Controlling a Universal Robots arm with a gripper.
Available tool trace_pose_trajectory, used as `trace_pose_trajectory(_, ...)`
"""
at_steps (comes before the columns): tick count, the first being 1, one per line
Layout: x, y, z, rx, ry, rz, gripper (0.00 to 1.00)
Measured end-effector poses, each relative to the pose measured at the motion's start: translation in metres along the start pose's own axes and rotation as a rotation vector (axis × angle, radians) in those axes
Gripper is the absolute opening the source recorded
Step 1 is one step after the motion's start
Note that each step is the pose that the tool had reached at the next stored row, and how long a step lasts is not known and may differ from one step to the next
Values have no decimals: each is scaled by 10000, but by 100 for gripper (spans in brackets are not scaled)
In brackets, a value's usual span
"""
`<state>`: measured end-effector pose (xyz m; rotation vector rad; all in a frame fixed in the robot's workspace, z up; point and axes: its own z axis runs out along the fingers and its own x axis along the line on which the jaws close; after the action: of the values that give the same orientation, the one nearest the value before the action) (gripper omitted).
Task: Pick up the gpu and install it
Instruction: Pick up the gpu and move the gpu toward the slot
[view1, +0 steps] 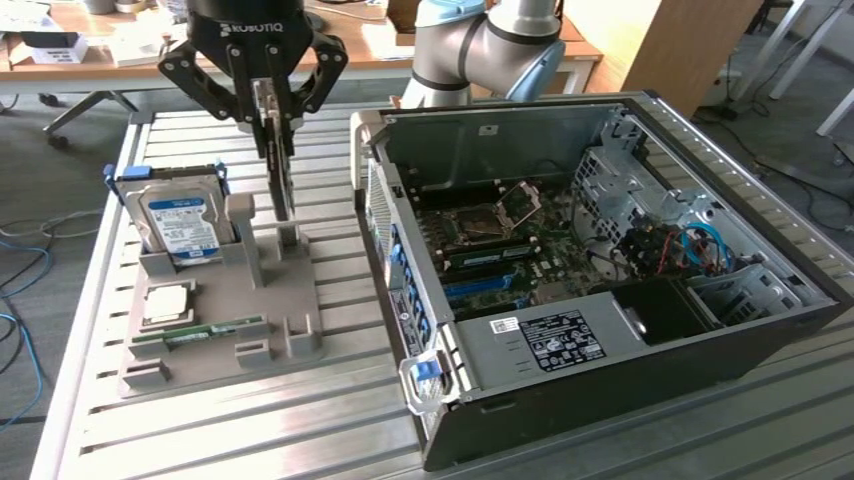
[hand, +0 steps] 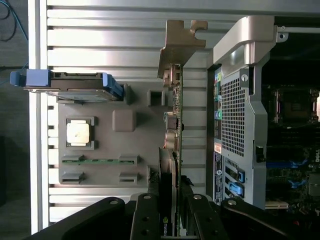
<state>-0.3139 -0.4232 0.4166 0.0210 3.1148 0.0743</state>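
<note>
My gripper (view1: 272, 108) is shut on the top edge of the gpu (view1: 280, 170), a thin dark card that hangs upright and edge-on. The card's lower end sits just over the slotted post of the grey holder (view1: 274, 290); I cannot tell whether they still touch. In the wrist view the gpu (hand: 173, 125) runs as a narrow strip from between my fingers (hand: 146, 215) out to its metal bracket (hand: 176, 45). The gripper (hand: 172, 212) is over the holder, to the exterior view's left of the open computer case (view1: 627, 380).
On the holder stand a silver hard drive (view1: 180, 220) with a blue-white label, a square chip (view1: 167, 300) and a narrow green memory stick (view1: 214, 328). Inside the case, the motherboard (view1: 501, 250) shows blue slots (view1: 481, 287). Everything rests on a slatted metal table (view1: 267, 420).
</note>
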Motion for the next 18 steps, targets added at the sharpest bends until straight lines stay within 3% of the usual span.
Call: trace_pose_trajectory(18, -401, 5, 8, 1, 2, 0, 27)
